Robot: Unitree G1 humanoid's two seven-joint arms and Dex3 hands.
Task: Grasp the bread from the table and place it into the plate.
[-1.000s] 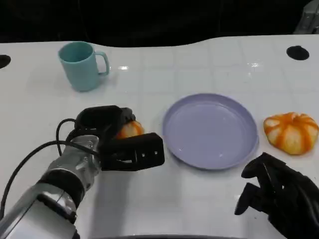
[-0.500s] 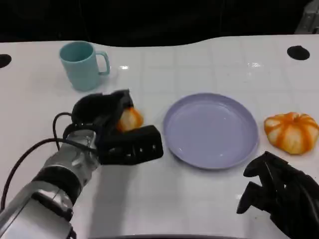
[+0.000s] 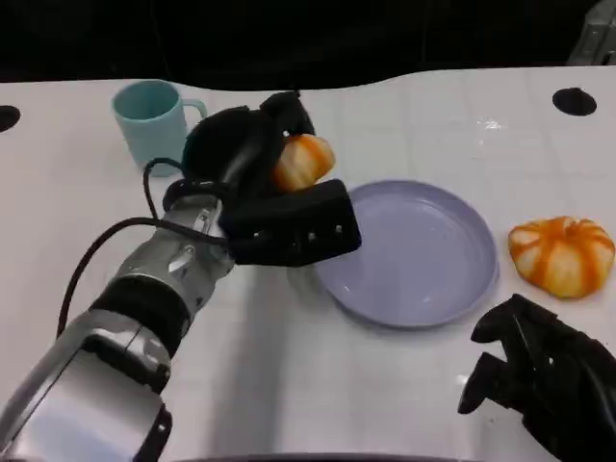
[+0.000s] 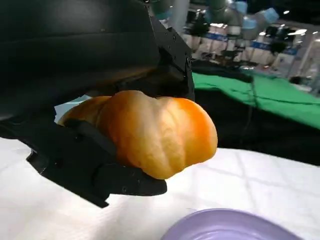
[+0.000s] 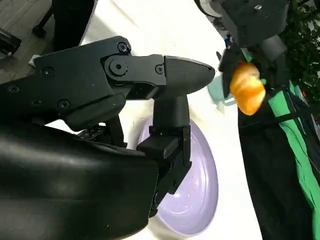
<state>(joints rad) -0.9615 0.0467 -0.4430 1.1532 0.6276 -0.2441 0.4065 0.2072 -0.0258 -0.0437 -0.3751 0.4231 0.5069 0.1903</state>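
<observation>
Right now the white table (image 3: pixel 318 385) carries the purple plate (image 3: pixel 423 255) at its centre, a teal mug (image 3: pixel 149 120) behind your left arm, and a second orange bun (image 3: pixel 563 255) off to the plate's right side. Your left hand (image 3: pixel 260 197) holds the bread (image 3: pixel 301 161) lifted clear of the table, just beside the plate's far-left rim and not yet over its middle. In the left wrist view the bread (image 4: pixel 150 132) bulges out past the fingers (image 4: pixel 100 165), gripped between them, so it could roll free if you swing quickly. Let go here and it likely lands on the rim or the table. Your right hand (image 3: pixel 544 375) hovers near the table's front edge with fingers curled in and holding nothing; it sits close to the second bun and could nudge it if moved.
</observation>
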